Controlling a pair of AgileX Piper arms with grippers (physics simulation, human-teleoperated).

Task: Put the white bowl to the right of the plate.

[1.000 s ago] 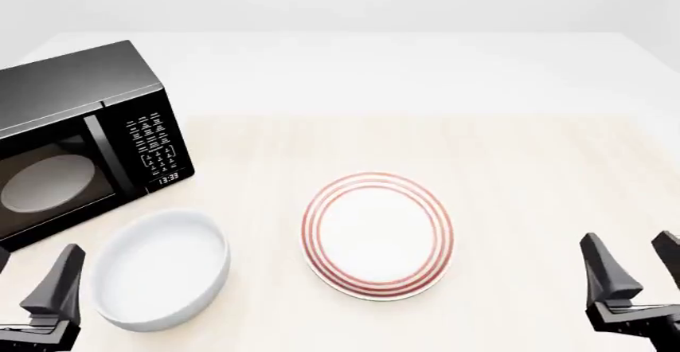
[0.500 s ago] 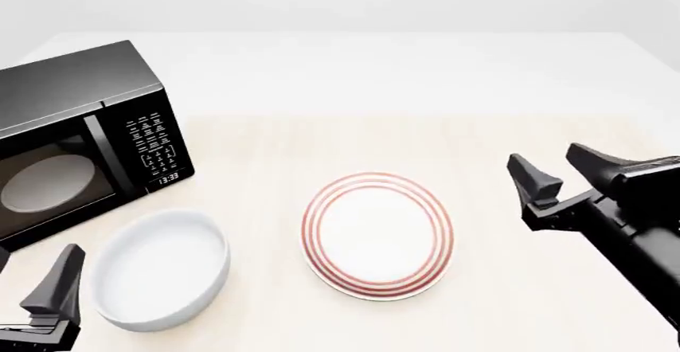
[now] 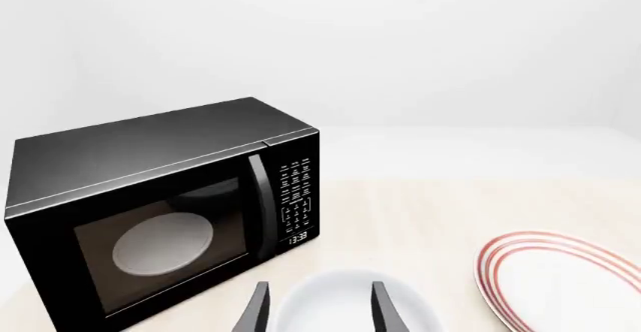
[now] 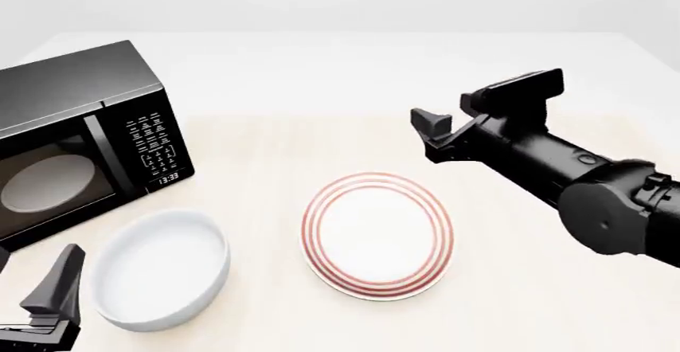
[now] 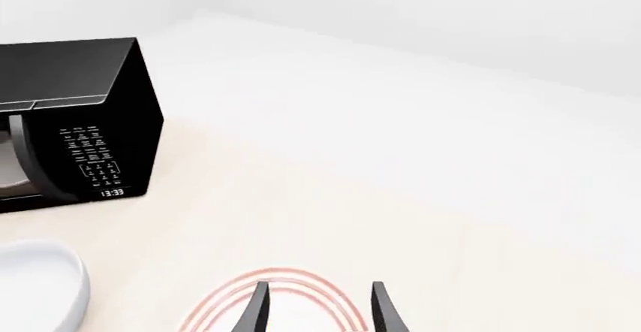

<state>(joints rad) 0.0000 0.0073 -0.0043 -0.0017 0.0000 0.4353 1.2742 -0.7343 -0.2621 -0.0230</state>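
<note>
1. The left end effector sits low at the surface's front-left corner, its fingers apart with nothing between them. It rests just beside the white bowl, which looks like a waiting pose, since the left wrist view has the bowl's rim showing between its open fingertips.
2. The white bowl stands upright on the surface, to the left of the plate and in front of the microwave. It is therefore on the wrong side for the task (no part of the move seems done yet).
3. The plate lies flat near the middle, with bare surface to its right where the bowl should go.
4. Nearer the camera, the right end effector hangs high above the surface on the near side of the plate, fingers parted and empty. It is probably heading across toward the plate.
5. The count is one bowl, one red-ringed plate, one black microwave with a pale turntable inside, and two arms.
</note>
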